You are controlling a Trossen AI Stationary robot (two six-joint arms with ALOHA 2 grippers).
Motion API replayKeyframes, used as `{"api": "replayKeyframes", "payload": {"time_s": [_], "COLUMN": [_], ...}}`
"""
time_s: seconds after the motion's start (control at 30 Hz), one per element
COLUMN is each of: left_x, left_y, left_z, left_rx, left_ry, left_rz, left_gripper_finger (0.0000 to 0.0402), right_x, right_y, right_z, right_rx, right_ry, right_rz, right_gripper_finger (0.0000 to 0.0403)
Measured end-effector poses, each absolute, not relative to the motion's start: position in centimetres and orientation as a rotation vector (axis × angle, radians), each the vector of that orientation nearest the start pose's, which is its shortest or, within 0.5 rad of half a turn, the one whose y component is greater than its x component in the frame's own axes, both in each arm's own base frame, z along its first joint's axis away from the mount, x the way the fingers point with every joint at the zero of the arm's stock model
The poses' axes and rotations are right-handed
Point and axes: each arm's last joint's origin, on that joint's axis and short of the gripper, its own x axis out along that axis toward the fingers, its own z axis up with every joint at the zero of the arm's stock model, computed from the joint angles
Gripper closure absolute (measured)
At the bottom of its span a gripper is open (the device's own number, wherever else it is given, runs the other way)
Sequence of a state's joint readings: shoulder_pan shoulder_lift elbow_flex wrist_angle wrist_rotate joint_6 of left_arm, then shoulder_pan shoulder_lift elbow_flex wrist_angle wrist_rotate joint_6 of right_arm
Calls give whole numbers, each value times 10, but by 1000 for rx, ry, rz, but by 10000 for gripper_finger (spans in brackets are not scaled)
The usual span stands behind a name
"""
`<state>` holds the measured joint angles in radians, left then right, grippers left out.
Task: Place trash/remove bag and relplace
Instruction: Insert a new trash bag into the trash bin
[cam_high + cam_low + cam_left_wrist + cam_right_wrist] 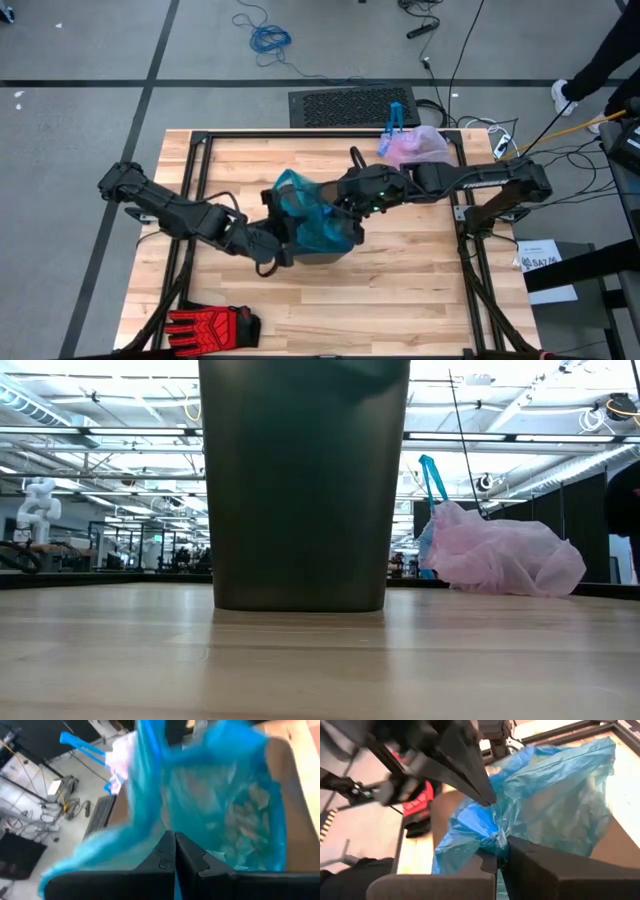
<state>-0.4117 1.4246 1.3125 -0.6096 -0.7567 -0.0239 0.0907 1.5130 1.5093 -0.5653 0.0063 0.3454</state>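
High view: two grippers, left gripper (283, 247) and right gripper (338, 203), each pinch one teal bag (312, 220).

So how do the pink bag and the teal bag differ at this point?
The pink bag lies slumped on the table's far edge with its blue tie sticking up, untouched; the teal bag sits in the dark bin at mid-table. No gripper is near the pink bag, while the left gripper and right gripper are both shut on the teal bag's plastic. Both are thin, translucent plastic.
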Motion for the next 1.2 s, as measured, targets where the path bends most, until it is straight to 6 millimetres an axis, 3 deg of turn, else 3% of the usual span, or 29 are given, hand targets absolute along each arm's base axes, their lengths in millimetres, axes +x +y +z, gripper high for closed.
{"api": "replayKeyframes", "payload": {"time_s": [0.17, 0.33, 0.6, 0.73, 0.93, 1.2], "left_x": [275, 271, 267, 265, 260, 256], "left_y": [-113, -124, -122, -120, -118, -116], "left_z": [336, 348, 362, 358, 353, 341], "left_rx": [366, 364, 390, 358, 298, 268], "left_ry": [614, 575, 575, 608, 647, 694], "left_rz": [307, 268, 289, 309, 361, 401], "left_gripper_finger": [400, 400, 401, 401, 401, 401], "right_x": [317, 302, 287, 286, 296, 303], "right_y": [29, 27, 25, 22, 3, -21], "right_z": [388, 404, 416, 408, 381, 362], "right_rx": [319, 367, 422, 396, 358, 343], "right_ry": [534, 473, 426, 501, 677, 789], "right_rz": [-34, -41, -56, -117, -258, -341], "right_gripper_finger": [403, 403, 403, 403, 403, 403]}}
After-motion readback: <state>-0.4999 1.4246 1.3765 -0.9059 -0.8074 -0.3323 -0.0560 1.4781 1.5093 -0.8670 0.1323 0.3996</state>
